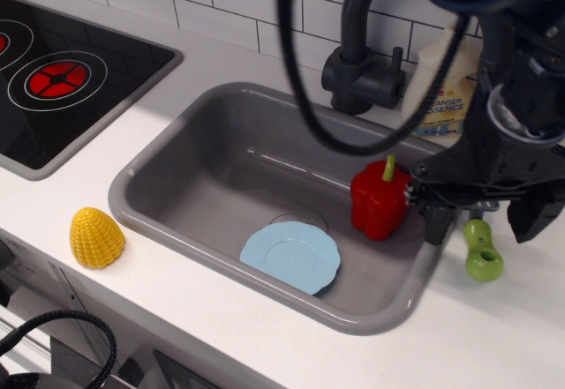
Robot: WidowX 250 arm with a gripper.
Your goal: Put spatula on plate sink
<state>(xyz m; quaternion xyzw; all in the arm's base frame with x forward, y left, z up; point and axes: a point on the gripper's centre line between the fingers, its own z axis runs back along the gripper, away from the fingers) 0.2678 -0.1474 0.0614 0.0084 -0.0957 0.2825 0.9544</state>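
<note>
The spatula's lime-green handle (483, 251) lies on the white counter right of the sink (185, 173); its grey blade is hidden behind my gripper. My gripper (487, 221) hangs open just above the spatula, one finger (437, 222) on its left and the other (533, 218) on its right, straddling the handle's upper part. The light-blue plate (290, 256) lies on the sink floor near the front, left of the gripper and apart from it.
A red toy pepper (380, 199) stands in the sink next to the left finger. A dark faucet (362, 71) and a cleanser bottle (441, 98) stand behind the sink. A yellow corn toy (96, 237) sits on the front counter. A black stovetop (62, 80) is at the left.
</note>
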